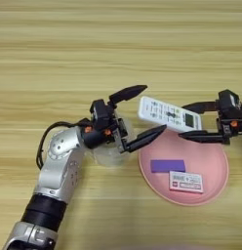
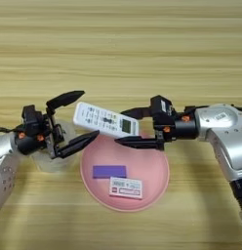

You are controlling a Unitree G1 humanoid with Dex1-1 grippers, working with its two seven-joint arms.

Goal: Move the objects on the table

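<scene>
1. Left eye view: my left gripper (image 1: 141, 114) is spread wide, one finger above the near end of the remote (image 1: 170, 114) and one below it, not clamped. My right gripper (image 1: 190, 121) is at the remote's screen end, fingers closed on it. The remote is not resting on the plate (image 1: 214, 188) rim but held in my right fingers. The little white box (image 1: 186, 181) sits flat on the plate next to the purple block (image 1: 168, 166).

2. Right eye view: same deal. The remote (image 2: 106, 120) hangs over the plate's (image 2: 154, 193) top edge between both grippers, and the tape roll (image 2: 50, 160) is on the table (image 2: 121, 44) under my left wrist.

3. Progress guess: the box looks done, the remote is mid-move and needs placing.
</scene>
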